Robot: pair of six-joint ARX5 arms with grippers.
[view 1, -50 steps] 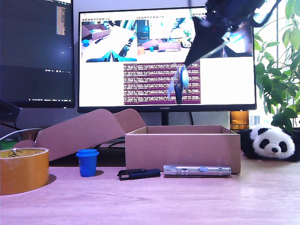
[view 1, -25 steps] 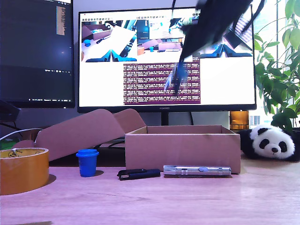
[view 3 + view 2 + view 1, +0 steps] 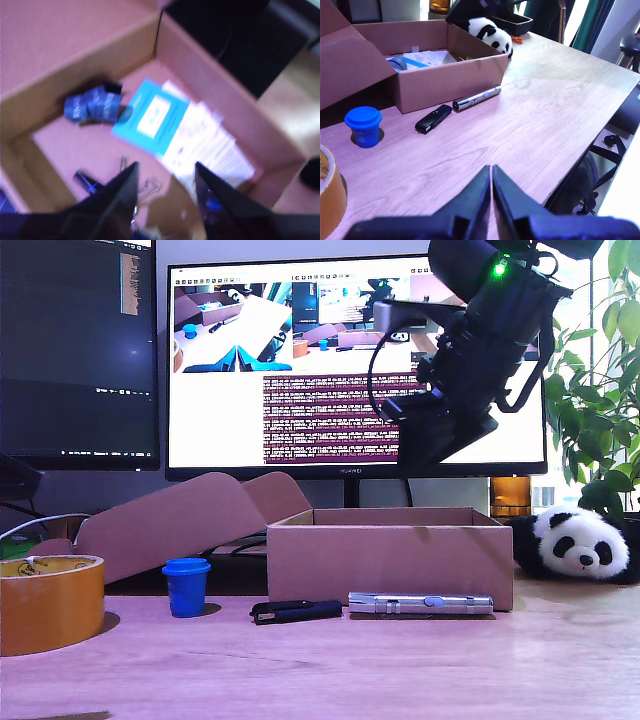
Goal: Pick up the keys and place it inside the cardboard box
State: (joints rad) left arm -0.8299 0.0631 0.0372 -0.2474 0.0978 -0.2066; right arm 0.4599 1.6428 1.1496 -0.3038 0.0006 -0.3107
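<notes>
At the exterior view's left edge a roll of tape (image 3: 48,602) sits on the wooden table (image 3: 320,670), with a slanted cardboard flap (image 3: 170,520) behind it. Next rightward stands a small blue tub (image 3: 187,586), then a slim black item (image 3: 296,611) and a silver flashlight (image 3: 421,603), both lying just in front of the cardboard box (image 3: 390,558). Above the box, against the monitor (image 3: 330,370), hangs my second arm, its gripper hidden behind the arm's body in that view. Further right lies a panda toy (image 3: 578,545) beside a green plant (image 3: 595,410).

My second gripper (image 3: 164,197) looks down into the box with its fingers spread apart and nothing between them. The keys (image 3: 102,147) lie on the box floor, the blue strap bunched near one wall and the black-headed key and metal pieces closer to my fingers, next to a blue card (image 3: 151,116) and white papers (image 3: 207,150). That view is blurred.

My first gripper (image 3: 491,200) is pressed closed and empty above the bare table.
</notes>
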